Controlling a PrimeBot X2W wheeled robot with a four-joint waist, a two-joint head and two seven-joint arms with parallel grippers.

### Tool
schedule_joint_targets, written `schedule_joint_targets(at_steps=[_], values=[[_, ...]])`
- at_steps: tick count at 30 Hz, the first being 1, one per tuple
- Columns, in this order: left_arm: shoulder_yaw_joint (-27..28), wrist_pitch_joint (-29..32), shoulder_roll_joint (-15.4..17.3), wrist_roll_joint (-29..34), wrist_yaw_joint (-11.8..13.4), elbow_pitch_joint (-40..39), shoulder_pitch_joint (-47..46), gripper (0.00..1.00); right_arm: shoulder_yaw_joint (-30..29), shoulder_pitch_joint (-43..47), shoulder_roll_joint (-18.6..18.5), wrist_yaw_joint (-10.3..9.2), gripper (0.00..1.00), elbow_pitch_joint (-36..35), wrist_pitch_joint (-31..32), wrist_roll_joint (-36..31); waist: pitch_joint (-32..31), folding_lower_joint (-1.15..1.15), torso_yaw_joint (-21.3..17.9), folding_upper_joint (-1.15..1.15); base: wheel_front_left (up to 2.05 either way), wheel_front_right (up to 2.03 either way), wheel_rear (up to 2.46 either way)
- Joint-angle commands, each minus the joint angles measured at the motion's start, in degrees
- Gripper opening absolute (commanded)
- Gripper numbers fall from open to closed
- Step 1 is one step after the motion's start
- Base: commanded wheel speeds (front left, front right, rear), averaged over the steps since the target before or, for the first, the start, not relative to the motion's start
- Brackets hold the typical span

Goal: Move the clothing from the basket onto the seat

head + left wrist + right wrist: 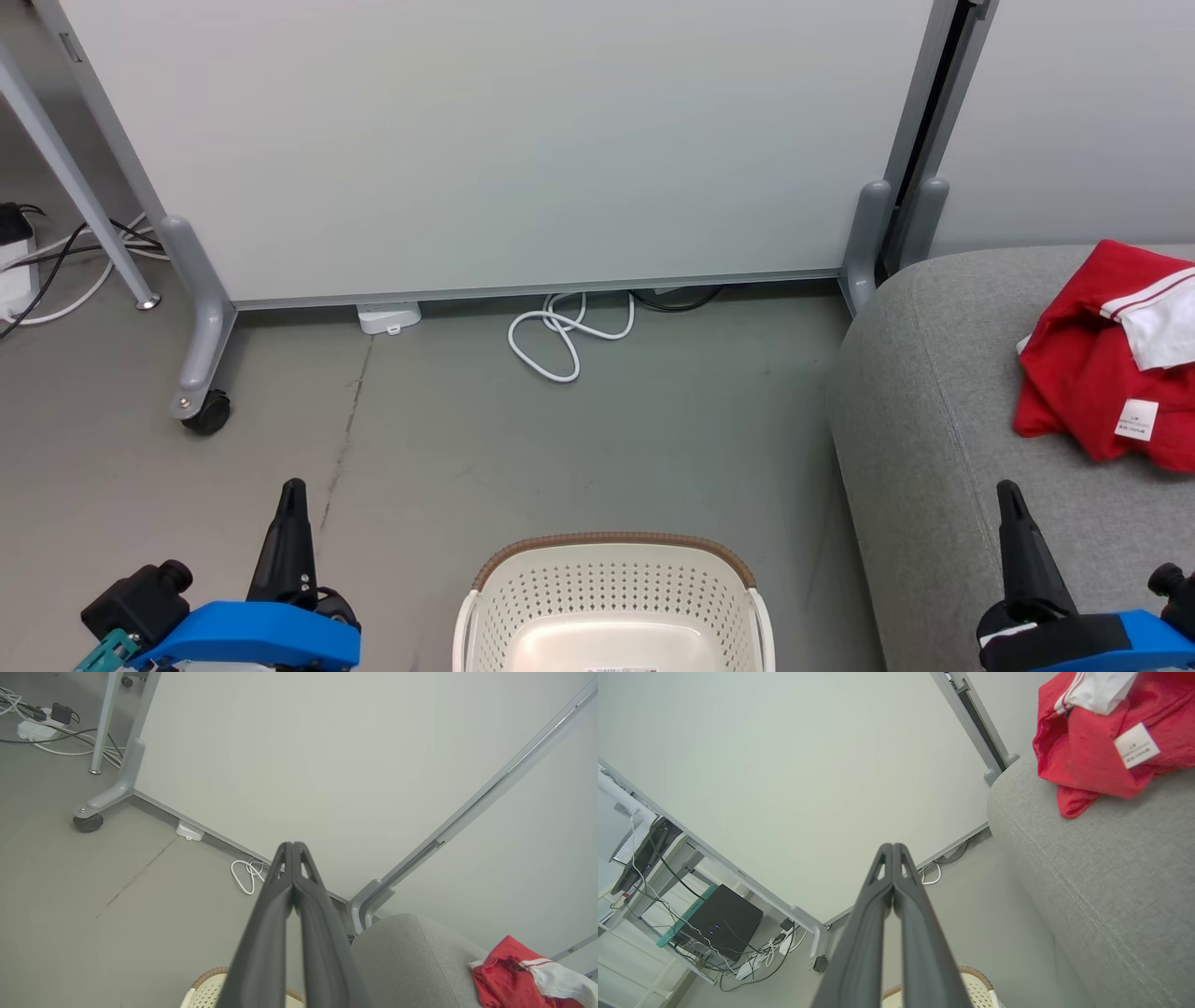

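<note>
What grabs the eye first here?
The red clothing heaped on the grey seat at the right, white tag showing. The cream basket stands on the floor at bottom centre, what shows of its inside bare. The left gripper and right gripper flank it, fingers pressed together.

The grey floor (560, 439) carries the cream basket (611, 583) at the near edge, a looped white cable (560, 341) at the foot of the partition (513, 140) and its black caster (207, 413) to the left. On the grey seat (934, 448), at right, the red clothing (1083, 383) lies crumpled
</note>
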Motion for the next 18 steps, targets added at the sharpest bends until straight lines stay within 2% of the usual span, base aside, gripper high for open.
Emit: schedule_joint_targets(at_steps=[1, 18], values=[[0.8, 0.6, 0.0, -2.2, -0.2, -0.6, -2.1, 0.00, -0.2, -1.9, -0.3, 0.01, 0.00, -0.4, 0.6, 2.2, 0.0, 0.00, -0.1, 0.00, 0.00, 0.00, 0.00], [2.8, 3.8, -0.6, -15.0, -0.7, -0.4, -3.3, 0.00, -0.5, -3.8, -0.4, 0.02, 0.00, 1.0, 3.8, 14.9, 0.4, 0.00, -1.0, 0.00, 0.00, 0.00, 0.00]])
